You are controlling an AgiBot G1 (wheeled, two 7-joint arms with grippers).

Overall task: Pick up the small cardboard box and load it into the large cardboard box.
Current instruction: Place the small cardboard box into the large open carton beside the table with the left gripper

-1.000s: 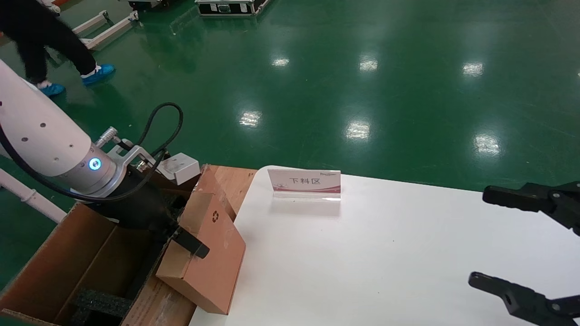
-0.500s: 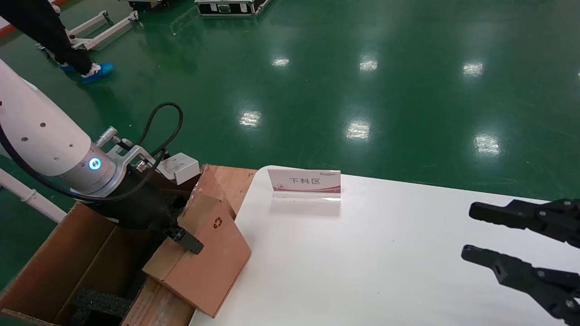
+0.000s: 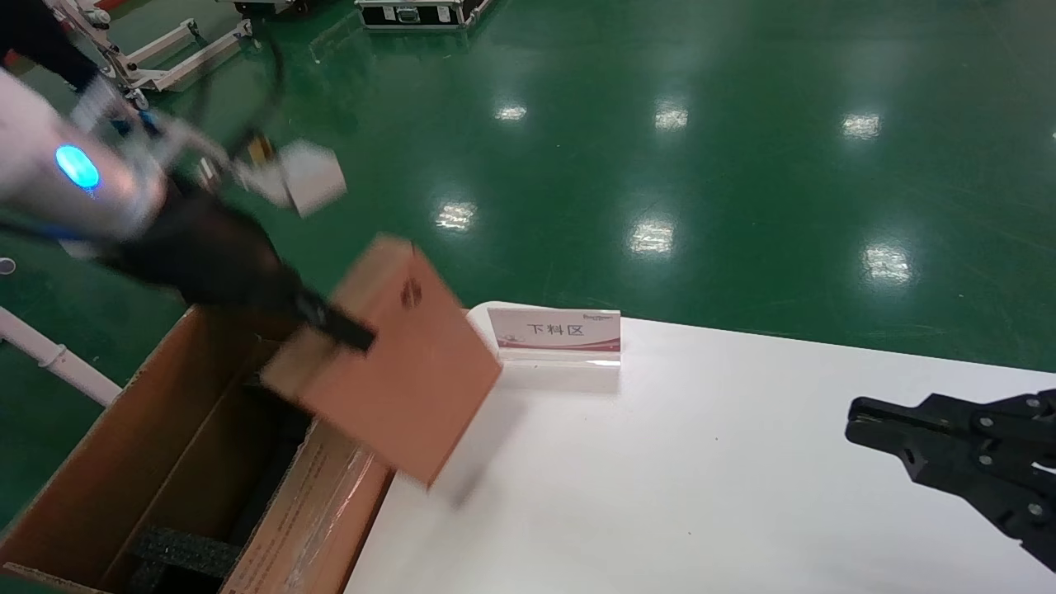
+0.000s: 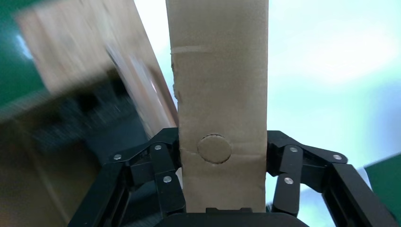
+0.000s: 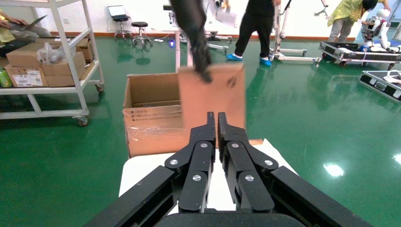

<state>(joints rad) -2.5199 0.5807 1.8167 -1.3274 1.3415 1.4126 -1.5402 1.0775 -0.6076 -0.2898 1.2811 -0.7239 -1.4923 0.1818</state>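
1. the left gripper (image 3: 330, 326) is clamped on the small cardboard box (image 3: 396, 363), one finger (image 3: 342, 330) lying across the box's broad face near its upper edge.
2. in the left wrist view the left gripper (image 4: 222, 156) has its jaws pressed against both broad faces of the small cardboard box (image 4: 220, 94), whose narrow edge runs straight out from between them, with a round punched mark just beyond the grip.
3. the small cardboard box hangs tilted in the air, clear of every surface, its dark recycling mark (image 3: 410, 290) on the upper part of the face.
4. taking the large cardboard box (image 3: 124, 470) as landmark: the small box is above its rim on the table side, partly over the open cavity and partly over the edge of the white table (image 3: 701, 487).
5. the large cardboard box stands open on a wooden surface (image 3: 660, 124), touching the table's edge, with black foam pads (image 3: 177, 551) at its bottom and a taped, printed flap (image 3: 309, 520) on the table side.
6. a white sign stand (image 3: 553, 330) sits on the table beyond the large box, just beside the lifted small box.
7. the right gripper (image 3: 858, 421) hovers over the table well apart from the large box, fingers pressed together on nothing; the right wrist view shows the right gripper (image 5: 213, 118) the same way.
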